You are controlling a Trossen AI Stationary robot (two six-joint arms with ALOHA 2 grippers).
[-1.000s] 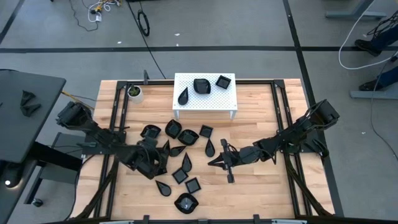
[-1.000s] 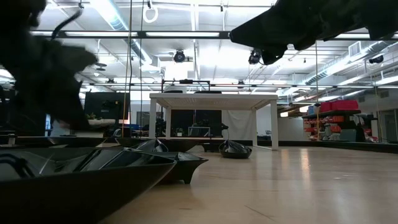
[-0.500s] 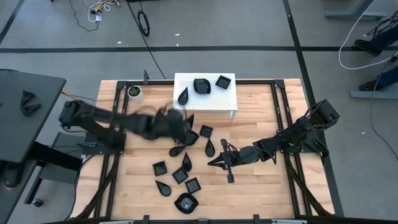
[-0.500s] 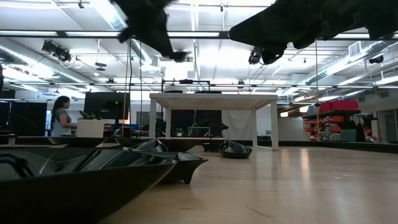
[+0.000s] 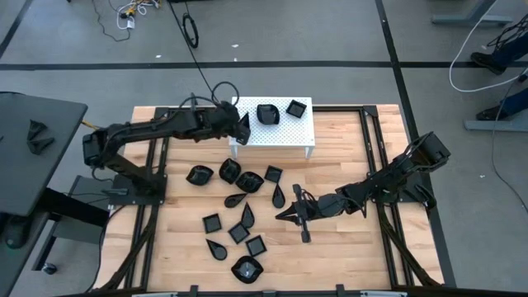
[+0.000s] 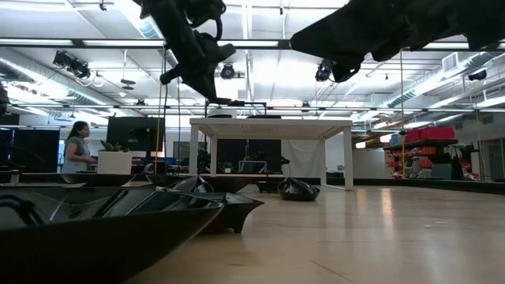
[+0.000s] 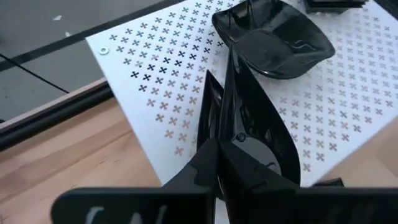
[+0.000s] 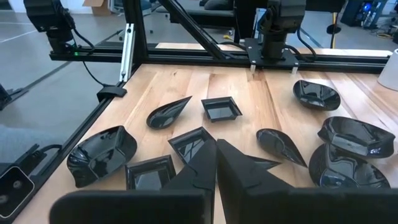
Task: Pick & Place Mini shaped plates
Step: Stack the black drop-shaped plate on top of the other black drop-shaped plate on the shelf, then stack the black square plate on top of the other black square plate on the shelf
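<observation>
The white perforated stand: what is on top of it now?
On the white stand sit a rounded black plate and a square plate. The left gripper holds a teardrop plate over its left edge, hiding the surface beneath.

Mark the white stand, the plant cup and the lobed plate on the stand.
white stand (image 5: 289,136), high view, bare perforated top near its front edge.
plant cup (image 5: 178,123), high view, on the green plant.
lobed plate (image 5: 267,114), high view, its centre.

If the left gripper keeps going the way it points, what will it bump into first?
Probably the lobed plate on the white perforated stand. The left gripper holds a teardrop plate pointing that way, though depth is unclear.
</observation>
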